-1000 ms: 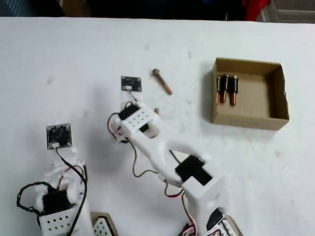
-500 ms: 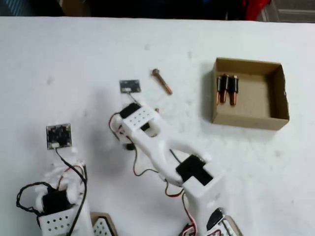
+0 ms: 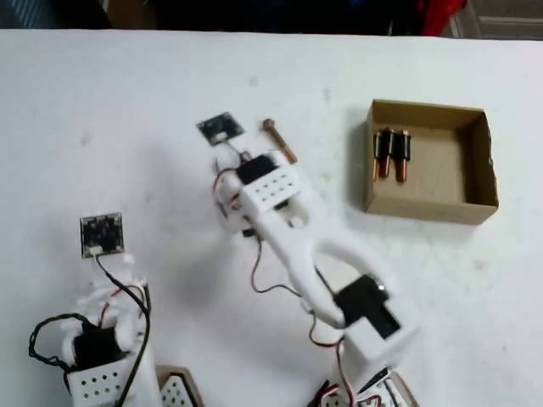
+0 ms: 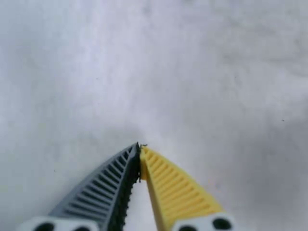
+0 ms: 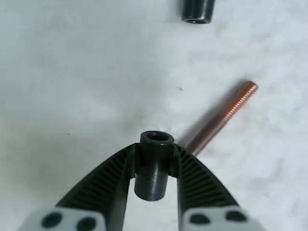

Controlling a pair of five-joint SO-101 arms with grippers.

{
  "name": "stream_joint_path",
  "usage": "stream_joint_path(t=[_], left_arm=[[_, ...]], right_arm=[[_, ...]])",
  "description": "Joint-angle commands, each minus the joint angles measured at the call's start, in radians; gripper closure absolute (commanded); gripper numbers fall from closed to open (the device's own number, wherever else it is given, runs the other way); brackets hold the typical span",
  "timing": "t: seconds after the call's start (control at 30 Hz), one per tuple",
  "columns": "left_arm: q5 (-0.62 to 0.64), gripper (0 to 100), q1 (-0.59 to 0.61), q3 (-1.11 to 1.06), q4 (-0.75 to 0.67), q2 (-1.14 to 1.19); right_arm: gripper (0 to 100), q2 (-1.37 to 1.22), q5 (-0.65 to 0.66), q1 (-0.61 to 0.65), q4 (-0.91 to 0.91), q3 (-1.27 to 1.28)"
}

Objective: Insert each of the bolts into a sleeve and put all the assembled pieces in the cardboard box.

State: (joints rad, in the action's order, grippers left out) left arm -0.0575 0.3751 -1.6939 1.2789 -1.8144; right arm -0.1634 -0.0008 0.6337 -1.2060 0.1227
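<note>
— Since I can't see it, what's the surface?
— White table [image 3: 102, 93]; dark room past its far edge.
— Counts?
— One box [image 3: 441, 178], right, with three assembled pieces [image 3: 389, 153] in its left part. Two loose bolts [image 5: 219, 122], centre. Two sleeves: right claw [image 5: 155, 144] grips one sleeve [image 5: 153, 173] just beside one bolt; a second sleeve [image 5: 197, 10] is cut off. Near left, left claw [image 4: 139, 151] is pinched together, empty.

Box [image 3: 441, 174] at right, three sleeved bolts [image 3: 389, 153] inside along its left wall. Loose bolts [image 3: 279, 141] at upper centre, right arm [image 3: 270, 188] just beside. Left arm [image 3: 102, 373] at lower left.
</note>
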Motion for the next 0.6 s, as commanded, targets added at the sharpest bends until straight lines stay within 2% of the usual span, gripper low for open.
stream_joint_path(t=[0.0,0.27,0.57], left_arm=[[-0.003,98,0.005,0.002,0.006,-0.012],[-0.003,98,0.005,0.002,0.006,-0.012],[-0.003,98,0.005,0.002,0.006,-0.012]], right_arm=[[96.1,0.134,0.046,-0.03,-0.056,-0.035],[96.1,0.278,0.066,-0.087,-0.177,-0.034],[96.1,0.46,0.187,-0.111,-0.271,0.011]])
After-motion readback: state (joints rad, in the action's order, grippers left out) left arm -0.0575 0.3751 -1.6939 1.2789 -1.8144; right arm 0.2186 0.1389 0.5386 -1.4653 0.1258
